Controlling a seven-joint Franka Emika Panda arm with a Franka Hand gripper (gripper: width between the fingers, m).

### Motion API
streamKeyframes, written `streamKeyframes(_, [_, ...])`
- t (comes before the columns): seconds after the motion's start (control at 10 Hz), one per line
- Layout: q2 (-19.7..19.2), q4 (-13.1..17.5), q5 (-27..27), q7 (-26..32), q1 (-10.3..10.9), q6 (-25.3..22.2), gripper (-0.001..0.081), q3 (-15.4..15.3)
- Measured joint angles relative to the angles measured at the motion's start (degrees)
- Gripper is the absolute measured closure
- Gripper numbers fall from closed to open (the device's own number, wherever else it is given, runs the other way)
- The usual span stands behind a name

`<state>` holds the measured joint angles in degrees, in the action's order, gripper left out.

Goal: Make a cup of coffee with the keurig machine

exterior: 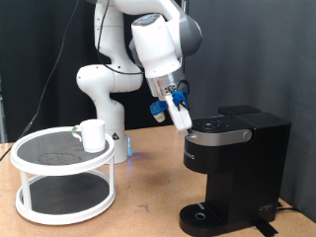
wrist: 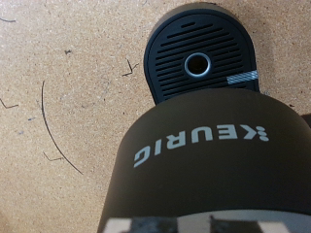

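The pincer (exterior: 179, 116) hovers just above the keurig machine (exterior: 235, 168); it is shut. The cup (exterior: 94, 134) sits well apart on a white rack (exterior: 64, 178).

The claw (exterior: 181, 117) hangs just above the keurig machine (exterior: 233, 168) lid, while the cup (exterior: 93, 135) sits on the white two-tier stand (exterior: 61, 178) on the tabletop (exterior: 148, 212).

You see white cup (exterior: 93, 134) upright on round white rack's top tier, exterior view's left; black keurig machine (exterior: 233, 163) well apart at right, lid shut, drip tray (wrist: 201, 56) bare.
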<state>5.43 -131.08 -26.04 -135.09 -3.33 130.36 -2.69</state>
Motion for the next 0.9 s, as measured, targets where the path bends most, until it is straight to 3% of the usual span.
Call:
streamKeyframes(0.4, [0.6, -1.1, -4.8, 11.4, 0.0, 0.2, 0.0806, 0.9])
streamKeyframes(0.8, [1.3, -3.6, -5.5, 13.4, -0.5, 1.3, 0.0806, 1.9])
streamKeyframes(0.9, [1.6, -3.7, -8.4, 14.7, -0.6, 0.7, 0.0806, 2.5])
